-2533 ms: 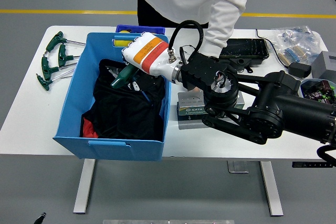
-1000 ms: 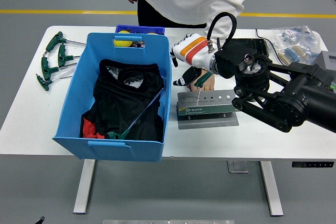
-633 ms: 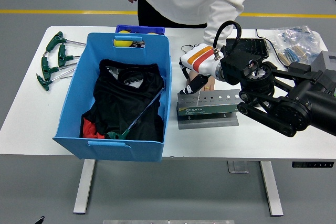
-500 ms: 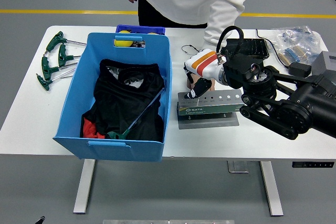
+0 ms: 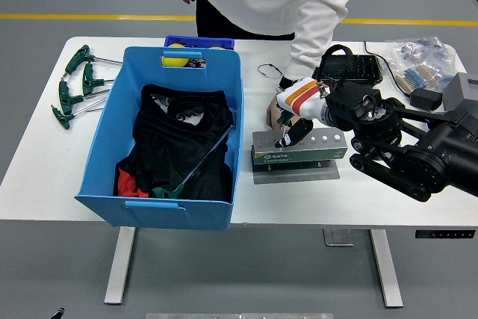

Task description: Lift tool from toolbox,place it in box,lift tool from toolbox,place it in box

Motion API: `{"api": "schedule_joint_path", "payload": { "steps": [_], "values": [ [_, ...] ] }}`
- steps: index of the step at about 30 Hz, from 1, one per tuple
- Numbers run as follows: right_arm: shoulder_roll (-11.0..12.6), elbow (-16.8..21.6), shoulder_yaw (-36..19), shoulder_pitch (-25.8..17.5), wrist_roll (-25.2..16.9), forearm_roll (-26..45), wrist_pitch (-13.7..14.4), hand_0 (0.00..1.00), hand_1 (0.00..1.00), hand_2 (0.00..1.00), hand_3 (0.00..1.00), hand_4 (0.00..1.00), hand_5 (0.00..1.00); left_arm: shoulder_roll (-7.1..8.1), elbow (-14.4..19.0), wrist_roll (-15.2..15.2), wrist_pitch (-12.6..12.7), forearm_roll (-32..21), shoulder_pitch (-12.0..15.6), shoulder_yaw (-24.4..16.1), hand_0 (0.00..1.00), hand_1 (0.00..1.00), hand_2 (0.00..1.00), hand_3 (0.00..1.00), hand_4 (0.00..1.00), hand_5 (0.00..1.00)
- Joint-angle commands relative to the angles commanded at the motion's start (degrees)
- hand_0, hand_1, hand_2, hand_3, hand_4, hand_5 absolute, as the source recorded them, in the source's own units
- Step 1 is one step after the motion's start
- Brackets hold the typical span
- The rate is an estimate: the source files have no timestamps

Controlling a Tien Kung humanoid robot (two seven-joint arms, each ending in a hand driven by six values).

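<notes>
The toolbox is a grey metal holder (image 5: pixel 297 156) with a row of holes, standing on the table right of the blue box (image 5: pixel 112 140). My right hand (image 5: pixel 290 131), white with an orange stripe, hangs over the holder's left end with its black fingers pointing down onto its top, holding nothing. A person's hand (image 5: pixel 273 114) rests at the holder's back left corner, just behind my hand. A green-handled T-wrench (image 5: pixel 196 167) lies on black cloth (image 5: pixel 179 147) inside the box. My left arm is out of view.
Several green T-handle wrenches (image 5: pixel 76 84) lie at the table's left end. A small blue bin with yellow balls (image 5: pixel 193 48) stands behind the box. A black tray (image 5: pixel 351 69), plastic bags (image 5: pixel 418 63) and a grey case (image 5: pixel 463 92) crowd the right end.
My right hand dropped the wrench in the blue box, swung right out of it, and came down over the holder's left end. The person's hand stayed at the holder.
</notes>
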State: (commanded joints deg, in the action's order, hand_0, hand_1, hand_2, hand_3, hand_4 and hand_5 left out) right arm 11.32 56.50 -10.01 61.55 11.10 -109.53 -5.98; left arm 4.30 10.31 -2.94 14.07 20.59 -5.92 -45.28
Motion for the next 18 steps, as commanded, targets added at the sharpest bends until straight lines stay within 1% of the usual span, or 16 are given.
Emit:
{"api": "schedule_joint_path", "payload": {
  "steps": [3,4,9,10,15,16,18],
  "values": [
    [-0.1,0.3,0.1,0.0,0.1,0.1,-0.4,0.83,0.499,0.508,0.349,0.953,0.617,-0.02,0.0,0.1,0.0,0.3,0.0,-0.3,0.828,0.857,0.874,0.765,0.741,0.606],
    [-0.1,0.4,0.1,0.1,0.1,0.2,-0.4,0.828,0.492,0.506,0.387,0.955,0.625,-0.02,0.0,0.1,0.0,0.4,0.0,-0.4,0.827,0.856,0.874,0.764,0.742,0.604],
    [-0.7,0.6,0.1,0.3,-0.4,0.2,-0.1,0.828,0.492,0.506,0.387,0.955,0.625,-0.04,0.0,0.2,0.0,0.7,-0.1,-0.4,0.827,0.856,0.874,0.764,0.742,0.604],
    [-0.8,0.5,0.1,0.3,-0.5,0.2,0.0,0.827,0.571,0.621,0.483,0.957,0.632,-0.04,0.0,0.2,0.0,0.7,-0.1,-0.4,0.827,0.857,0.873,0.765,0.743,0.604],
    [-0.9,0.5,0.3,0.4,-0.7,0.1,0.2,0.827,0.571,0.621,0.483,0.957,0.632,-0.01,0.0,0.2,0.0,0.5,-0.1,-0.4,0.827,0.857,0.873,0.765,0.743,0.604],
    [-1.0,0.4,0.3,0.5,-0.7,0.1,0.3,0.827,0.611,0.655,0.533,0.965,0.637,0.0,0.0,0.2,0.0,0.6,-0.1,-0.4,0.827,0.856,0.872,0.765,0.743,0.603],
    [-1.1,0.4,0.3,0.5,-0.7,0.0,0.5,0.827,0.611,0.655,0.533,0.965,0.637,0.01,0.0,0.2,0.0,0.5,-0.1,-0.4,0.827,0.856,0.872,0.765,0.743,0.603]
  ]
}}
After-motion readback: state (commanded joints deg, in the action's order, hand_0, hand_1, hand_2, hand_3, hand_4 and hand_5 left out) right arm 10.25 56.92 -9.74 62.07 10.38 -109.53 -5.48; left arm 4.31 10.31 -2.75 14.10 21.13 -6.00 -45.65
